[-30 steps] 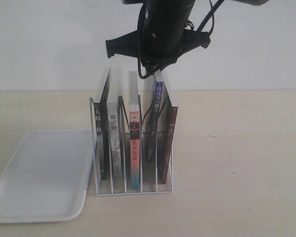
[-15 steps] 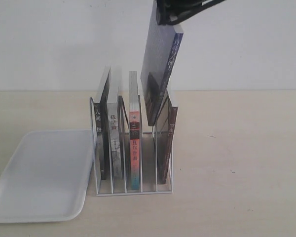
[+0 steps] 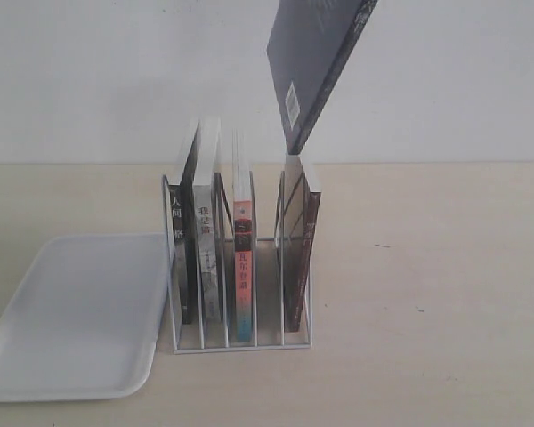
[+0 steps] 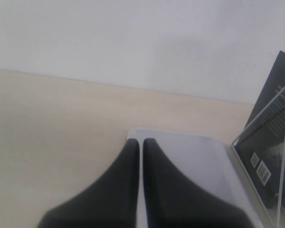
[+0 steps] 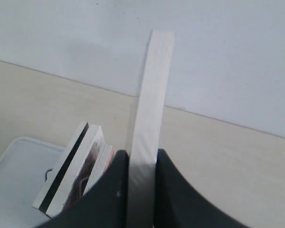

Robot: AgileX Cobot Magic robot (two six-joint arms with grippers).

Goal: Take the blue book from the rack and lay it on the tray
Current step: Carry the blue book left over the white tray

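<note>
Book (image 3: pixel 313 71) hangs tilted above the rack (image 3: pixel 240 347), clear of its slots, with the right gripper (image 5: pixel 141 164) clamped on its page edge. Thin and light, it likely flexes and swings; a deeper hold would steady it. The left gripper (image 4: pixel 141 147) has its fingers together near the tray (image 3: pixel 71 311).

Four upright books in row: black-spined book (image 3: pixel 180 233) far left, white-spined book (image 3: pixel 206 253) right beside it, thin pink-and-blue-spined book (image 3: pixel 242 276) next, then gap, maroon-brown book (image 3: pixel 301 258) rightmost. Pale wood tabletop (image 3: pixel 427 294) underneath, plain white wall (image 3: pixel 89 71) behind.
</note>
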